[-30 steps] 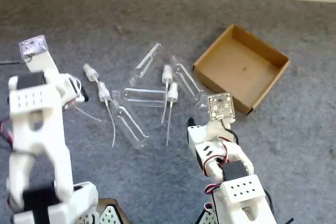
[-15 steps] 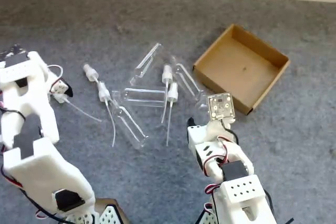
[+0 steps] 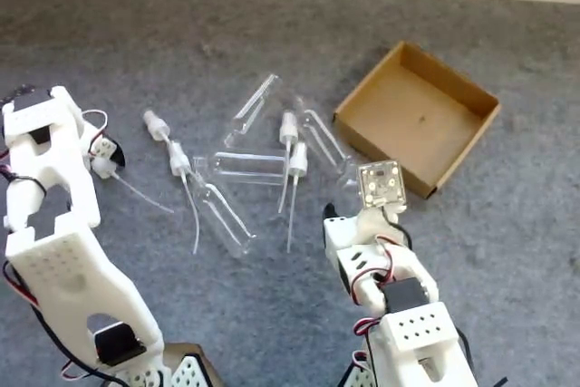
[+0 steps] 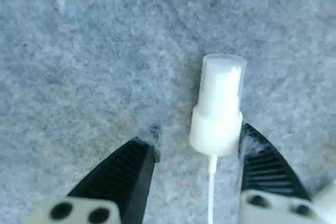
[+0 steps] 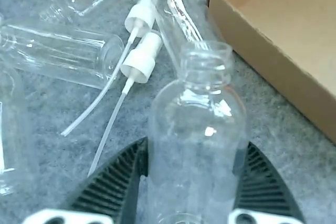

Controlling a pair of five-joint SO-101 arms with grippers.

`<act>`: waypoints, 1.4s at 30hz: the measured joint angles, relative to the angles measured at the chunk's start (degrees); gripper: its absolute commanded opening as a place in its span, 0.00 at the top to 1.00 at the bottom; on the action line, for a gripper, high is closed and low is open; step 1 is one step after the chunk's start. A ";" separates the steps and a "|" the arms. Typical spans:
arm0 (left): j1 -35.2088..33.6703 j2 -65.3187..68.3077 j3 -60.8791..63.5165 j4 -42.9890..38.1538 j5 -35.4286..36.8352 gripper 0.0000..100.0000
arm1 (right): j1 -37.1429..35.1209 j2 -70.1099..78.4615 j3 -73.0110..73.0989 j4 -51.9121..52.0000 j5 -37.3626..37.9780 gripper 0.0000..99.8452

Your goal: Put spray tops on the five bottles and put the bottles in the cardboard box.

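Grey fabric covers the table [image 3: 507, 251]. Left tool [image 4: 194, 174] is spread astride a spray top [image 4: 218, 103] lying flat, tube trailing toward the wrist. Right tool [image 5: 189, 182] pinches a clear bottle [image 5: 197, 124], neck pointing outward toward the cardboard box [image 5: 257, 45] just beyond, whose floor shows bare.

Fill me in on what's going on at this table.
The left gripper sits open around a spray top lying on the carpet. The right gripper is shut on an uncapped bottle beside the cardboard box; nothing is boxed yet. Other bottles and loose tops lie scattered in the middle.
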 measured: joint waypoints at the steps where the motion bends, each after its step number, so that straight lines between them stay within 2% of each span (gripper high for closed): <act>1: 0.00 0.18 0.00 0.00 0.00 0.91 | 0.00 0.00 0.00 0.00 0.00 0.81; 16: 0.00 0.26 0.00 0.00 -0.70 0.92 | 0.00 0.00 0.00 0.00 0.00 0.81; 19: 0.00 0.26 -1.14 0.00 -5.71 0.92 | 0.00 0.00 0.00 0.00 0.00 0.81; 23: 0.00 -0.79 -3.25 3.87 -13.54 0.92 | 0.00 0.00 0.00 0.00 0.00 0.81; 28: 0.18 -6.15 -6.42 8.88 -19.34 0.92 | 0.00 0.00 0.00 0.00 0.00 0.81; 31: 2.73 -10.73 -7.56 12.66 -21.63 0.92 | -0.44 0.00 0.00 0.00 0.00 0.81; 38: 13.54 -24.53 -7.65 18.64 -22.86 0.92 | -7.47 0.00 0.00 -0.09 -0.09 0.81; 42: 19.87 -31.91 -7.65 19.08 -22.86 0.92 | -9.23 0.00 0.00 -7.03 -0.09 0.81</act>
